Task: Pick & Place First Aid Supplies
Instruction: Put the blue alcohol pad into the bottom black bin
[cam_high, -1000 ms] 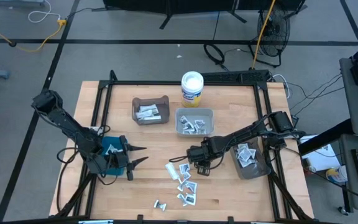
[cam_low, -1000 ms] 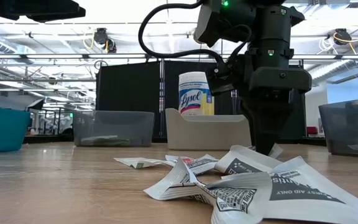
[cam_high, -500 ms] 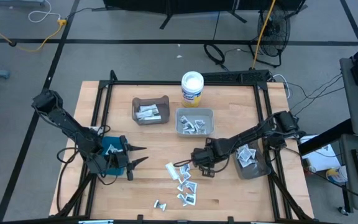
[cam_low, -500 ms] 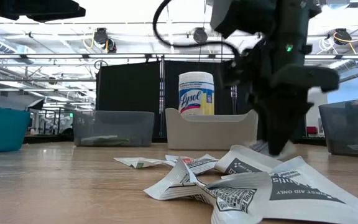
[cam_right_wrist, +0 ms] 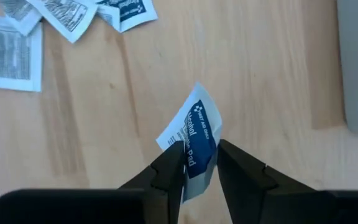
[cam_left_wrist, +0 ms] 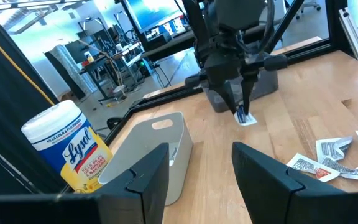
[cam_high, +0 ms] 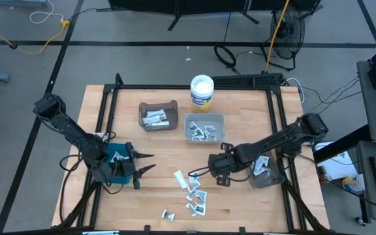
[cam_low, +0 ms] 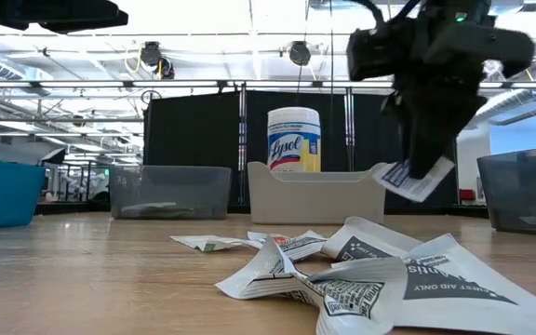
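Packet (cam_right_wrist: 194,134) w/ blue print sits pinched in right gripper (cam_right_wrist: 201,163), fingers clamped on its lower edge; we see it lifted clear of the table (cam_high: 168,215) in the low view, hanging tilted under the gripper (cam_low: 423,172) in front of the beige bin (cam_low: 314,195). From above, right gripper (cam_high: 209,171) is approx table centre, a bit toward 4 o'clock, just beside the loose pile of packets (cam_high: 191,189), which lies toward 6 o'clock of centre. 1 more packet lies apart from the pile, nearer the 6 o'clock edge.

Left gripper (cam_high: 147,163) waits at approx 8 o'clock, above the teal bin (cam_high: 117,160), fingers apart, nothing btwn them; its own view shows the gap btwn both fingers (cam_left_wrist: 145,180) clearly.

Bins: brown bin (cam_high: 158,115) at 11 o'clock w/ packets in it, grey bin (cam_high: 204,127) at 12 o'clock w/ packets in it, dark bin (cam_high: 264,171) at 3 o'clock, also holding some. White tub (cam_high: 202,91) w/ blue-yellow label stands upright at the 12 o'clock edge, just behind the grey bin.
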Robot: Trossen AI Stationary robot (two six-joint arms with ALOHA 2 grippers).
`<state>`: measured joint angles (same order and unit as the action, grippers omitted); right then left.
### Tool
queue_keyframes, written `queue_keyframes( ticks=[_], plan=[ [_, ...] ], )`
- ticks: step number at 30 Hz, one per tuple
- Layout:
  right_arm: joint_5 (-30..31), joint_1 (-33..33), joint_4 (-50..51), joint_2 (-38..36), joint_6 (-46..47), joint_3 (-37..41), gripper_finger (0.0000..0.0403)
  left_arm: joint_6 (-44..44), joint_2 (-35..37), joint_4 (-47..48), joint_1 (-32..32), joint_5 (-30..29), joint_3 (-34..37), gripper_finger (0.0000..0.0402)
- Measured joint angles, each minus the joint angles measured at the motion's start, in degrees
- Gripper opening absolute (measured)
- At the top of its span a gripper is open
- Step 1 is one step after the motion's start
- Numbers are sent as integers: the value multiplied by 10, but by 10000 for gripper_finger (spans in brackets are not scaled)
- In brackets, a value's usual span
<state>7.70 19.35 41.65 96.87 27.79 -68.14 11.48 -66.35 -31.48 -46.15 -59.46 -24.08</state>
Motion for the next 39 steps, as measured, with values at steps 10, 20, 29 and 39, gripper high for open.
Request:
queue_keyframes(
  ticks=[10, 20, 29, 39],
  plan=[
    [32, 29, -1, -102, 84, 85, 88, -2, 0, 0, 0, 0, 0, 182],
    [77, 67, 7, -244, 172, 176, 88, -4, 0, 0, 0, 0, 0, 182],
    [90, 110, 69, -367, 253, 214, 89, -4, 0, 0, 0, 0, 0, 182],
    [91, 157, 207, -438, 384, 216, 89, -7, 0, 1, 0, 0, 0, 182]
  ],
)
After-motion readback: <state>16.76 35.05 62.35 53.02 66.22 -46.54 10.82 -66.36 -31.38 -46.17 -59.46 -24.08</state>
